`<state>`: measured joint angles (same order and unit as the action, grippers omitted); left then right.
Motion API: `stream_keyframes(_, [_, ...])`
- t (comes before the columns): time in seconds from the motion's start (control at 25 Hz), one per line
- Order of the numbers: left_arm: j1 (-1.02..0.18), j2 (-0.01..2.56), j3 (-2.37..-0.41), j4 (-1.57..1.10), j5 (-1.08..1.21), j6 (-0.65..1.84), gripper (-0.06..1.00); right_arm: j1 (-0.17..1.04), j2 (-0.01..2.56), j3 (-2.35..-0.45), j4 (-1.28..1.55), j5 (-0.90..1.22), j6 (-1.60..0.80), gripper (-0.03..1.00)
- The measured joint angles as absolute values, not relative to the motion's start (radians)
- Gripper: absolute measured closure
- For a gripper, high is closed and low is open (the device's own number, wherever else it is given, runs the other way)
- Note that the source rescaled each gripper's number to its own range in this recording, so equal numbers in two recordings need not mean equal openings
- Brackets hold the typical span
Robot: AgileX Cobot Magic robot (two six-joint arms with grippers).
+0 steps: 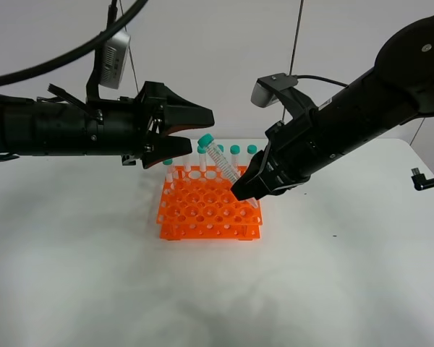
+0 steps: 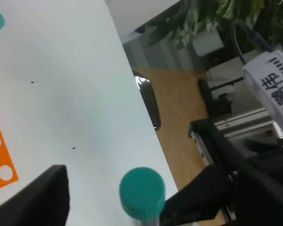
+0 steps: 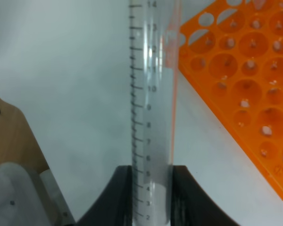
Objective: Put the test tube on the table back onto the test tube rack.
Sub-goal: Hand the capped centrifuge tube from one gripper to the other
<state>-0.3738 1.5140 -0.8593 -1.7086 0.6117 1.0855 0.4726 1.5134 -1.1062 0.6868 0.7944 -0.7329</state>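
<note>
In the exterior high view, the left gripper [image 1: 188, 130] hung at the middle left with its jaws spread wide and nothing between them. Below and just right of it, the test tube rack [image 1: 210, 210] stood on the table [image 1: 94, 275] at the centre, with several capped tubes [image 1: 235, 150] upright along its back row. The test tube [image 1: 223, 165] slanted above the rack, teal cap up and to the left. Its lower end was clamped in the right gripper [image 1: 247, 189], which reached in from the upper right.
</note>
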Motion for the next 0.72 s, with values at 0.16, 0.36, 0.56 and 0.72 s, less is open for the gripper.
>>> stream_keyframes(0.16, [-0.392,1.543,-0.86,-1.72,0.617,1.112,-0.06,0.473,1.513,-1.106,0.687,0.794,-0.733,0.95])
stream_keyframes(0.36, [-0.395,1.543,-0.868,-1.726,0.626,1.114,-0.06,0.473,1.513,-1.106,0.687,0.794,-0.733,0.95])
stream_keyframes(0.56, [-0.396,1.543,-0.868,-1.726,0.651,1.114,-0.06,0.473,1.513,-1.106,0.687,0.795,-0.733,0.95])
stream_keyframes(0.72, [-0.396,1.543,-0.868,-1.726,0.671,1.114,-0.06,0.473,1.514,-1.106,0.687,0.795,-0.734,0.95])
